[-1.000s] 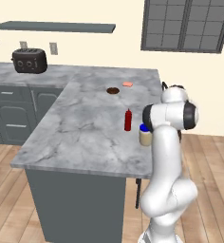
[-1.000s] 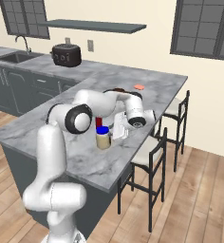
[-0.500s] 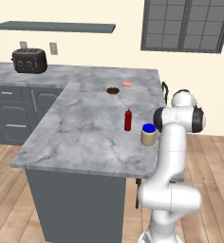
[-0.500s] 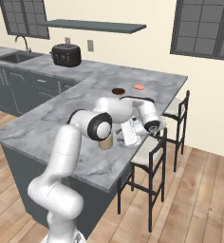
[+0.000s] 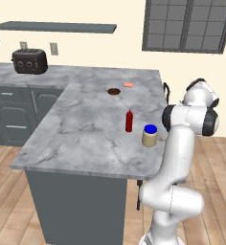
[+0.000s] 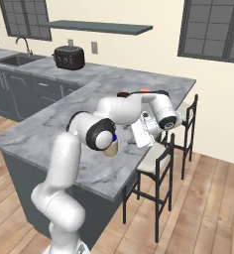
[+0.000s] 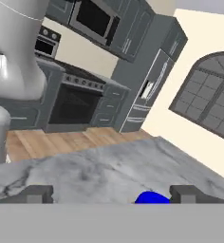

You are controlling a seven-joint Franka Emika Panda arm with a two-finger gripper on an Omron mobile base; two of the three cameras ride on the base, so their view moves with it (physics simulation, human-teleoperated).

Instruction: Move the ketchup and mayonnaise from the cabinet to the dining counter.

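On the marble surface [image 5: 81, 129], near its right edge, the ketchup [image 5: 129, 120] stands upright, and the mayonnaise [image 5: 150, 136] sits just beside it, closer to the edge, blue lid up. The two are apart, not touching. Farther back on the same slab lie a dark round thing [image 5: 114, 91] and a small pink thing [image 5: 129, 85], well away from the bottles.

From the right base view the white arm curls over the slab's edge, with the end effector [image 6: 145, 130] tilted beside the chairs [image 6: 161, 171] and the mayonnaise [image 6: 110, 147] partly hidden behind the elbow joint. Along the hand view, the two dark fingertips [image 7: 38, 194] stand wide apart; the end effector [image 7: 111, 195] is open and holds nothing. The jar's blue lid [image 7: 152, 198] peeks up just inside the right fingertip, low in the picture. Beyond the slab are wood floor, a dark oven [image 7: 78, 107] and grey cabinets [image 7: 147, 42].

A toaster [image 5: 29, 61] rests on the far worktop.
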